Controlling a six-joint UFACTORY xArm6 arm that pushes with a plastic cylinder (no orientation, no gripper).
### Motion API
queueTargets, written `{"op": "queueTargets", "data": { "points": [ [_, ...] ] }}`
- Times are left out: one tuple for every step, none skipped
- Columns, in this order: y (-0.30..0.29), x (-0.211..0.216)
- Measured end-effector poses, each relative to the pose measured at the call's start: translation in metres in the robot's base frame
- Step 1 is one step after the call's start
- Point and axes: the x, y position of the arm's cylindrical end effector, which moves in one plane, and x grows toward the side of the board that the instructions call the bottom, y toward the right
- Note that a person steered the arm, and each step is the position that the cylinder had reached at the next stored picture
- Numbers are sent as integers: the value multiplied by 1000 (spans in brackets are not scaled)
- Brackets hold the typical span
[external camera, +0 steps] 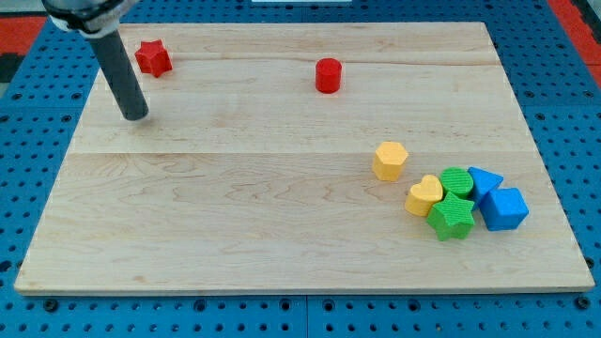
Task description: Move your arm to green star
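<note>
The green star (452,218) lies at the view's lower right, in a tight cluster with a yellow heart (424,196), a green round block (457,180), a blue triangle-like block (485,181) and a blue block (504,209). My tip (136,115) rests on the board at the view's upper left, far from the green star. A red star (153,58) sits just above and right of my tip.
A red cylinder (327,75) stands near the view's top centre. A yellow hexagon (390,161) lies just up-left of the cluster. The wooden board (235,216) lies on a blue perforated table.
</note>
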Motion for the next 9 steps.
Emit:
{"op": "queueTargets", "data": {
  "points": [
    [67, 31],
    [119, 48],
    [134, 48],
    [134, 48],
    [137, 55],
    [167, 67],
    [173, 93],
    [179, 133],
    [231, 180]
  ]
}}
